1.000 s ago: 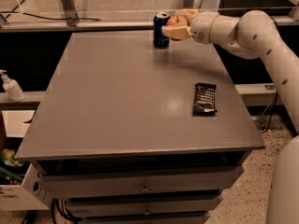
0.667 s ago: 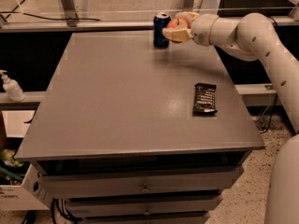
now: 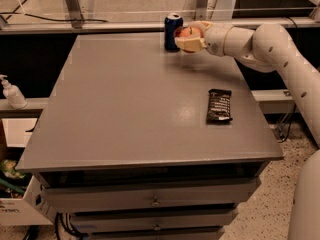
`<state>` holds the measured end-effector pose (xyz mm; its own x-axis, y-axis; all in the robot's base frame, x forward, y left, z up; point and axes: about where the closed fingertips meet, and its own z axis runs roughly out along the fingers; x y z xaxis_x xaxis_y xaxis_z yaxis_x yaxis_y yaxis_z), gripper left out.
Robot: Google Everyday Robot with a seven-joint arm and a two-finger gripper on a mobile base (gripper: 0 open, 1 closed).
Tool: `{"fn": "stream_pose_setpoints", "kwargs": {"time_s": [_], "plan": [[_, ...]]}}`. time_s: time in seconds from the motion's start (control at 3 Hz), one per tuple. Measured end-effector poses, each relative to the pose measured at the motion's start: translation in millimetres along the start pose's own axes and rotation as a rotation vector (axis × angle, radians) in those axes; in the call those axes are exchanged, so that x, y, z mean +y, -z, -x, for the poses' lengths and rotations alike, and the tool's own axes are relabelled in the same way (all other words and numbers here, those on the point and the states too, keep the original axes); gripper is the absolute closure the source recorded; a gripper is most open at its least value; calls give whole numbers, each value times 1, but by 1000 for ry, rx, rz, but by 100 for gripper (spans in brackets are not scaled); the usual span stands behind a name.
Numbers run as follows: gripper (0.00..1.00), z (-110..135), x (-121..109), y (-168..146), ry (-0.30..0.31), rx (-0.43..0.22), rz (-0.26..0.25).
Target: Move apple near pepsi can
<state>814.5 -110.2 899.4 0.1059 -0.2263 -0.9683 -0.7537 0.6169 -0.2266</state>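
Our pincer (image 3: 187,38) grips the apple (image 3: 186,33) over the table's (image 3: 125,109) far edge, just right of the can (image 3: 173,31), so we judge a sideways nudge could topple the can, or the released apple could roll.

1. Setting: robot lab or workshop.
2. Evidence: grey table (image 3: 145,114) with drawers, metal framing (image 3: 100,27) behind its far edge, loose cables (image 3: 55,18), speckled floor (image 3: 272,209).
3. Tool (image 3: 186,37): at the far edge, clamped on the apple (image 3: 188,32).
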Motion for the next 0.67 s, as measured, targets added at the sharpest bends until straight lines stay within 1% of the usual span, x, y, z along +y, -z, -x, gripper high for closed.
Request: {"fn": "stream_pose_setpoints", "kwargs": {"time_s": [0.33,0.67], "plan": [[100,-21,0,-33,-18,5,33],[100,-29,-4,-32,-25,17,28]]}}
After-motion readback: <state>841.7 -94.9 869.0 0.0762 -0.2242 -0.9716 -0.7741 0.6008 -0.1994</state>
